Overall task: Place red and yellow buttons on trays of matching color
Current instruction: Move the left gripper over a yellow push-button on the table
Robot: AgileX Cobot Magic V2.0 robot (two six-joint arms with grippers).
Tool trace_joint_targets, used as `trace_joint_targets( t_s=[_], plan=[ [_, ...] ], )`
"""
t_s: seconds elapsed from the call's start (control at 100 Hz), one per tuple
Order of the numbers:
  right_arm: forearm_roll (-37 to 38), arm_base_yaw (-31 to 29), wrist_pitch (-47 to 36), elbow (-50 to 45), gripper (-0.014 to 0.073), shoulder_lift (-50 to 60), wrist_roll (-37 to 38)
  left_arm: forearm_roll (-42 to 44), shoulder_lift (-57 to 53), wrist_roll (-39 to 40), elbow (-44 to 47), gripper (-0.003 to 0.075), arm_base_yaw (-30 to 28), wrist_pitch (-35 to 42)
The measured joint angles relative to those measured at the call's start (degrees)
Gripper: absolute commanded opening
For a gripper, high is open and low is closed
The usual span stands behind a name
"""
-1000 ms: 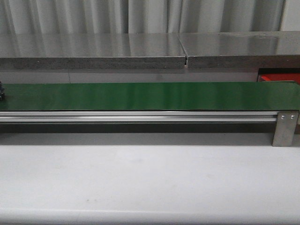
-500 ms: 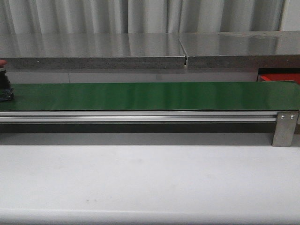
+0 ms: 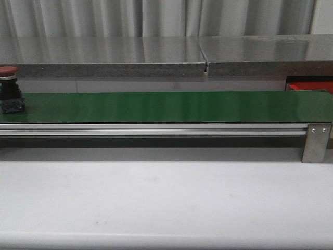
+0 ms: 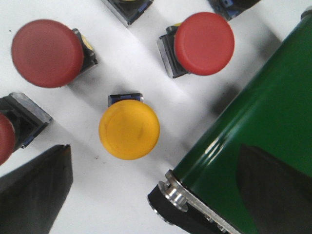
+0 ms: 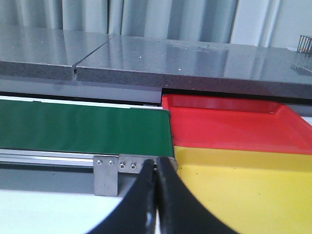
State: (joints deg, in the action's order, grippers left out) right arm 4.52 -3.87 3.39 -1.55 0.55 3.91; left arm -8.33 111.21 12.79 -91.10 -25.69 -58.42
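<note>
Red-capped button (image 3: 8, 71) upright at far left end of green belt (image 3: 171, 107). On white worktop (image 4: 126, 63) beside belt's end: one yellow button (image 4: 129, 129) among more red buttons (image 4: 47, 53). Left hand (image 4: 156, 187) spread open above them. Right hand (image 5: 156, 195) pressed closed, empty, facing red tray (image 5: 229, 126) and yellow tray (image 5: 243, 190).
</note>
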Motion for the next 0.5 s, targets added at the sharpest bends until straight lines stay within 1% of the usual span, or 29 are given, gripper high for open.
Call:
trace_joint_targets(
  t_s=[0.28,0.5],
  plan=[
    [0.0,0.0,0.0,0.0,-0.0117,0.0,0.0,-0.5,1.0,2.2,0.0,0.0660,-1.0,0.9],
    [0.0,0.0,0.0,0.0,-0.0117,0.0,0.0,-0.6,3.4,2.5,0.0,0.0660,-1.0,1.1]
  ],
)
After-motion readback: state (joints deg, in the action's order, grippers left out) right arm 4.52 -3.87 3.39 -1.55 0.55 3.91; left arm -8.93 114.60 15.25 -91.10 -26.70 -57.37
